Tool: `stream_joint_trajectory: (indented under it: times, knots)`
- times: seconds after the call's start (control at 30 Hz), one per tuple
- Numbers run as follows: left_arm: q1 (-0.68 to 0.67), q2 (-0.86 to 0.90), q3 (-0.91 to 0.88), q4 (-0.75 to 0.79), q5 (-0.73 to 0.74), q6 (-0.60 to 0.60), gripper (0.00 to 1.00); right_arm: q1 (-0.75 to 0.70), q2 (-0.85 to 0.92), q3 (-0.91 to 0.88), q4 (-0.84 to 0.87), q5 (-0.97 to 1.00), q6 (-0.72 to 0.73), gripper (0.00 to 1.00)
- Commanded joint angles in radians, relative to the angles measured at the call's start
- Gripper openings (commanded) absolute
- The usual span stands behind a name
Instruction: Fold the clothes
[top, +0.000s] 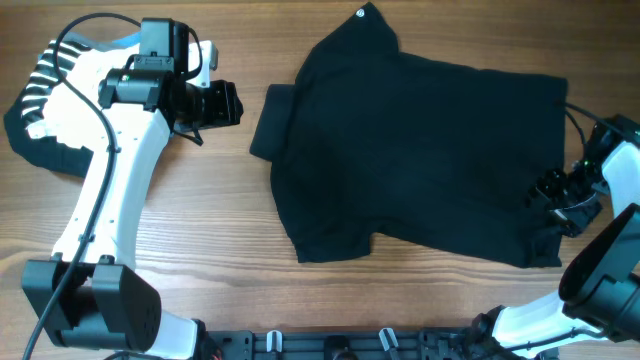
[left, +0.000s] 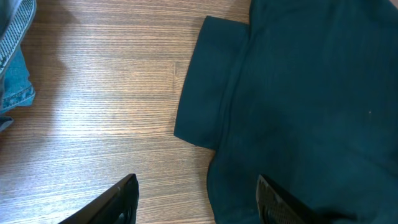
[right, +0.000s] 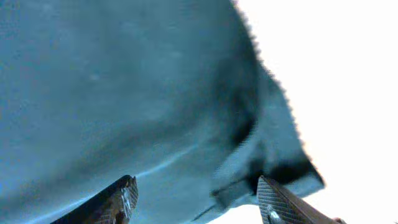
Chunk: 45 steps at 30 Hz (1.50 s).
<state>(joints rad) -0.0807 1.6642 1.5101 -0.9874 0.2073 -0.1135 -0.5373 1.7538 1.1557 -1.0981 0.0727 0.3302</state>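
The clothes, a black T-shirt (top: 420, 160), lie spread on the wooden table (top: 220, 220), with a small white mark (top: 361, 13) at the far edge. One sleeve (left: 208, 81) sticks out to the left. My left gripper (top: 232, 103) hovers open just left of that sleeve. In the left wrist view its right finger (left: 277, 202) is over the shirt (left: 311, 93) and its left finger (left: 121, 202) over bare wood. My right gripper (top: 548, 195) stands open at the shirt's right edge. In the right wrist view its fingers (right: 121, 199) straddle a rumpled fold of the fabric (right: 124, 93) without pinching it.
A black-and-white striped garment (top: 40, 100) lies at the far left under the left arm. Blue denim (left: 15, 56) shows at the left edge of the left wrist view. The table's front edge carries the arm bases (top: 330, 345).
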Motion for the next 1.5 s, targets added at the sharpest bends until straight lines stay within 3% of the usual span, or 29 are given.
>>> stream_joint_trajectory:
  times: [0.0, 0.17, 0.27, 0.43, 0.5, 0.6, 0.67, 0.77, 0.9, 0.93, 0.97, 1.0, 1.03, 1.17, 1.3, 1.4, 1.47]
  knots:
    - [-0.005, 0.004, -0.007, -0.001, 0.002, 0.005, 0.62, -0.01, 0.008, 0.013, -0.024, 0.114, 0.065, 0.63]
    - [-0.005, 0.004, -0.007, 0.001, 0.002, 0.005, 0.63, -0.006, 0.008, -0.05, 0.022, -0.008, 0.017, 0.72]
    - [-0.005, 0.004, -0.007, 0.007, 0.002, 0.005, 0.66, -0.002, 0.008, -0.061, 0.032, -0.031, 0.005, 0.67]
    - [-0.005, 0.004, -0.007, 0.003, 0.001, 0.005, 0.66, -0.003, 0.008, -0.094, 0.025, 0.095, 0.085, 0.66]
    - [-0.005, 0.004, -0.007, 0.004, 0.002, 0.005, 0.68, -0.01, 0.008, -0.105, 0.013, 0.138, 0.126, 0.56]
    - [-0.005, 0.004, -0.007, 0.004, 0.001, 0.006, 0.69, -0.023, 0.008, -0.11, 0.002, 0.138, 0.127, 0.5]
    - [-0.005, 0.004, -0.007, 0.005, 0.001, 0.005, 0.7, -0.032, 0.008, -0.122, 0.002, 0.142, 0.157, 0.39]
    - [-0.005, 0.004, -0.007, 0.008, 0.001, 0.006, 0.7, -0.062, 0.008, -0.13, 0.005, 0.212, 0.252, 0.04]
    - [-0.005, 0.004, -0.007, 0.005, 0.002, 0.005, 0.7, -0.17, 0.008, -0.127, 0.013, 0.248, 0.278, 0.04]
    - [-0.005, 0.004, -0.007, 0.004, 0.002, 0.005, 0.7, -0.216, 0.008, -0.127, 0.013, 0.243, 0.293, 0.06]
    - [-0.005, 0.004, -0.007, 0.003, 0.002, 0.005, 0.7, -0.264, 0.008, -0.127, 0.013, 0.224, 0.303, 0.31]
    - [-0.005, 0.004, -0.007, 0.003, 0.002, 0.005, 0.68, -0.302, 0.008, -0.125, 0.014, 0.192, 0.297, 0.63]
    - [-0.005, 0.004, -0.007, 0.005, 0.002, 0.005, 0.67, -0.33, 0.008, -0.119, 0.017, 0.148, 0.285, 0.71]
    - [-0.005, 0.005, -0.007, 0.011, 0.011, 0.005, 0.68, -0.362, -0.029, -0.077, 0.071, -0.128, 0.038, 0.78]
    - [-0.021, 0.007, -0.007, 0.011, 0.021, 0.006, 0.67, -0.347, -0.105, -0.05, 0.093, -0.478, -0.204, 0.78]
    - [-0.057, 0.041, -0.008, 0.014, 0.022, 0.016, 0.53, -0.312, -0.159, -0.05, 0.091, -0.644, -0.299, 0.76]
    - [-0.101, 0.098, -0.008, 0.029, 0.06, 0.098, 0.39, -0.27, -0.185, -0.051, 0.091, -0.704, -0.329, 0.75]
